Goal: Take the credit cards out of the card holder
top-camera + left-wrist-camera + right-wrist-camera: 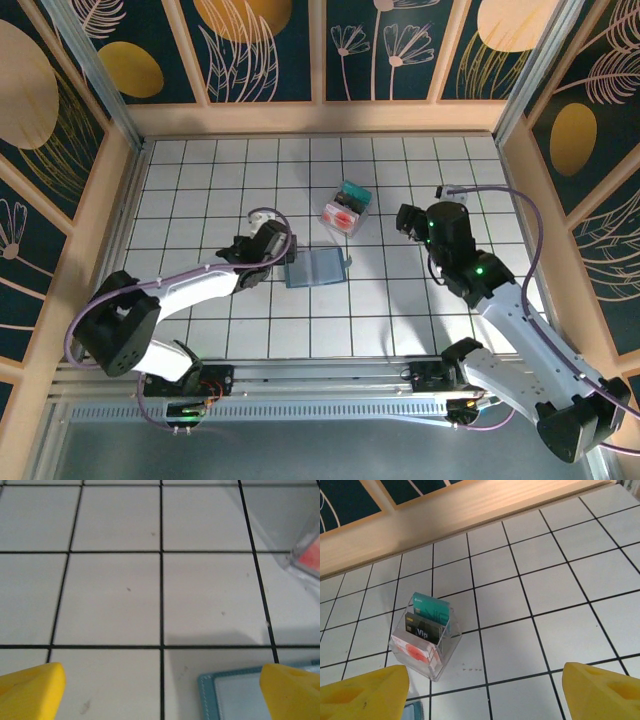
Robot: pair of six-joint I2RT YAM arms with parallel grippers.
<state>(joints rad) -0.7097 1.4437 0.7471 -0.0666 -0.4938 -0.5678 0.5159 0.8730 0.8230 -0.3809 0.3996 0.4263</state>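
The blue card holder (pixel 318 270) lies flat in the middle of the table (pixel 200 190) with its long side running left to right. It is partly hidden behind a yellow finger (pixel 292 692) of the left claw (pixel 160 695), which is spread wide and holds nothing. The credit cards (pixel 427 620) stand up in steps in a clear stand (pixel 449 652) just behind it, each hiding the bottom of the next, and the right claw (pixel 482 695) is spread open and empty too.

A clear stand (pixel 449 649) on the tiled floor (pixel 560 590) holds a teal card (pixel 431 611) at the back, a black card (pixel 422 629) midway and a whitish-pink card (pixel 412 652) nearest. The right gripper (pixel 482 695) has its yellow fingertips (pixel 362 695) wide apart.
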